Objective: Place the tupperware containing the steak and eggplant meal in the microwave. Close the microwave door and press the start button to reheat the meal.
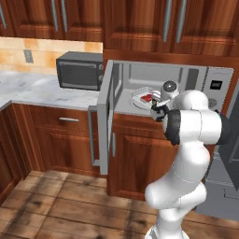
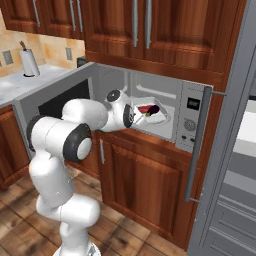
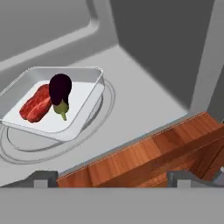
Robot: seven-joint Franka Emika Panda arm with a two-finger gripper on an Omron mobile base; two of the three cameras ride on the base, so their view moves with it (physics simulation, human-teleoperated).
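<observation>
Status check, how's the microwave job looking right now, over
Gripper open, empty, at the cavity mouth. Tupperware with steak and eggplant inside microwave. Microwave door open, arm blocking its swing.

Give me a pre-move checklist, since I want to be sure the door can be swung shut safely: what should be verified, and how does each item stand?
1. tupperware sits fully inside the microwave, on its round plate: ok.
2. steak and eggplant both lie in the tray: ok.
3. gripper open and holding nothing: ok.
4. Arm clear of the door's swing: not ok, the hand is at the cavity's front edge.
5. microwave door stands wide open, ready to be pushed: ok.
6. Control panel unobstructed for the start press: ok.
</observation>
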